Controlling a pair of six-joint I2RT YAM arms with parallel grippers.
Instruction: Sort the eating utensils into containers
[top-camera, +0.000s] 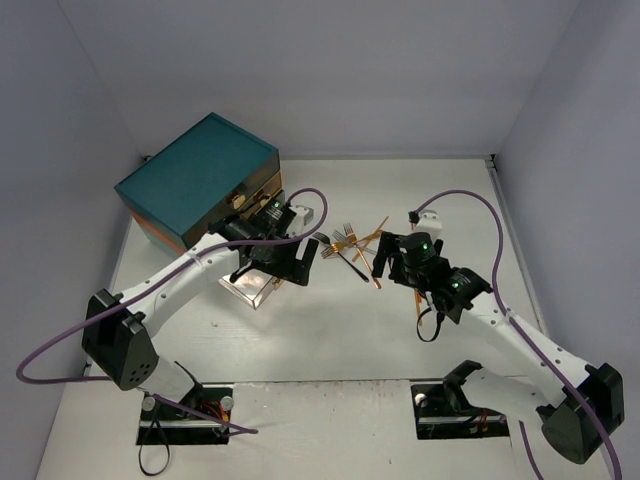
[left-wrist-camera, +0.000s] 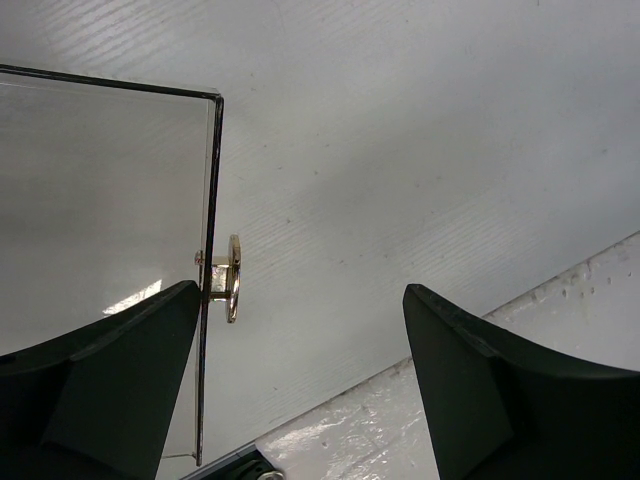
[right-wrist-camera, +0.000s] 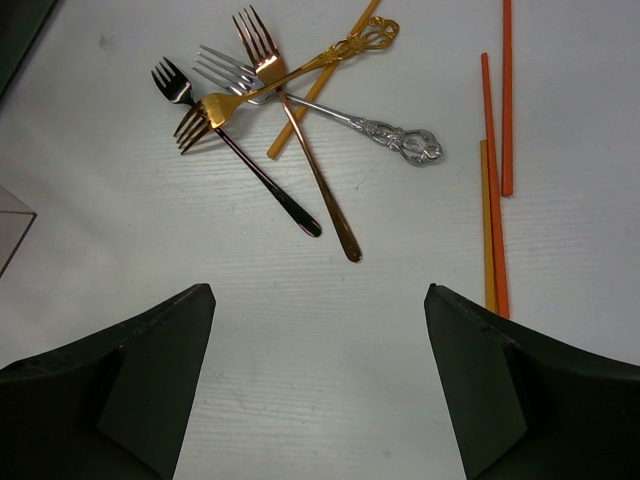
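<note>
Forks (right-wrist-camera: 262, 100) lie crossed at upper centre of the right wrist view, orange chopsticks (right-wrist-camera: 507, 100) near its right edge, bare bench (right-wrist-camera: 320, 330) below. Left jaws and right jaws both gape.

A white, faintly ribbed table (right-wrist-camera: 300, 350) spreads beneath and ahead of the right gripper (right-wrist-camera: 318, 290). A small dark speck (right-wrist-camera: 101, 40) sits on it well ahead, toward the left finger's side. Plain pale grey walls (top-camera: 350, 70) enclose the table on three sides. Dark scuff marks (top-camera: 340, 384) line its near edge, behind that gripper.
</note>
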